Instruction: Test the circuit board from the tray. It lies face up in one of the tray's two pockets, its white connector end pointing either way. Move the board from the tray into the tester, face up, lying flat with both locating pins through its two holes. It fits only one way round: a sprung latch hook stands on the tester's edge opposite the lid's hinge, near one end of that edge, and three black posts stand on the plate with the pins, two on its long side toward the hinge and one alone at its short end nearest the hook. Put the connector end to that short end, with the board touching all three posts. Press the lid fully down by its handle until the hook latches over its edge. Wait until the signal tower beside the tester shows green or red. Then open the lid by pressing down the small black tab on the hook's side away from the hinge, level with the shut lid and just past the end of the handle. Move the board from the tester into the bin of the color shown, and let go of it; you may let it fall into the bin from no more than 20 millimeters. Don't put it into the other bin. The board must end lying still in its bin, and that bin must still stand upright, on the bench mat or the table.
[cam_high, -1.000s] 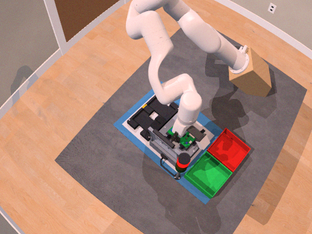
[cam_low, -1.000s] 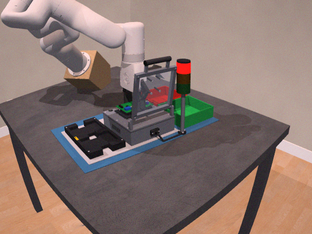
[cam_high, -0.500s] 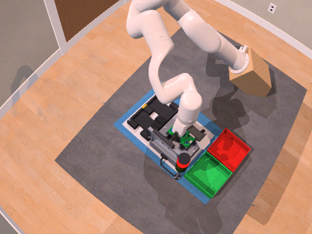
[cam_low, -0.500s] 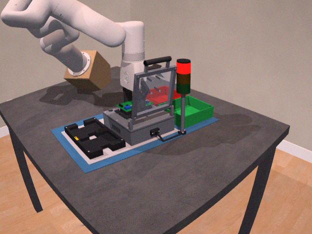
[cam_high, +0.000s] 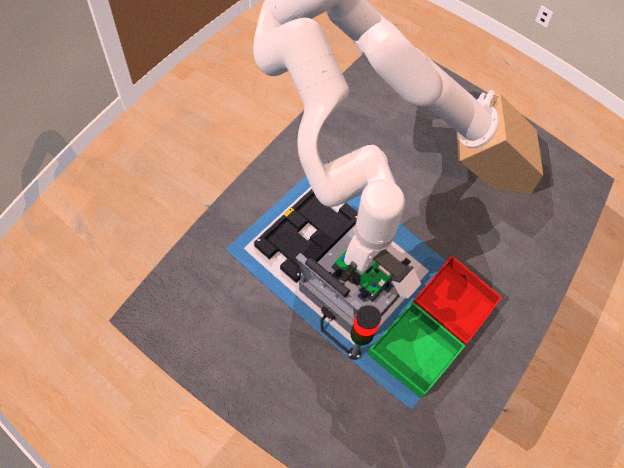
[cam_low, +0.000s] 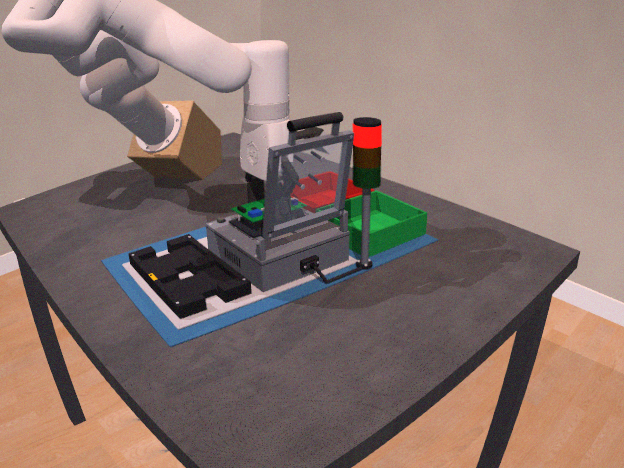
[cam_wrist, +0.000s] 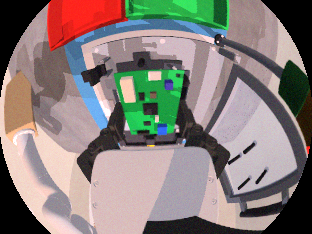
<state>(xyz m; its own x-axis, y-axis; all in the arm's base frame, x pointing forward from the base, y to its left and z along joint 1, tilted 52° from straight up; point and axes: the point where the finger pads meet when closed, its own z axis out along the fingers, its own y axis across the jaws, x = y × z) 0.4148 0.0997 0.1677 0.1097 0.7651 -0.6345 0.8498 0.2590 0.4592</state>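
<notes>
Board (cam_wrist: 150, 103) held between fingers above tester (cam_low: 282, 254).

1. No text, brand or number could be read anywhere.
2. On the black tray (cam_low: 187, 282), a small yellow label (cam_low: 151, 275) sat near the middle of the edge farthest from the tester (cam_low: 282, 261); its dark marks were too small to make out.

Seen from the exterior camera, tray (cam_low: 189, 282) lies left of tester (cam_low: 282, 259), bins (cam_low: 398, 221) right.
</notes>
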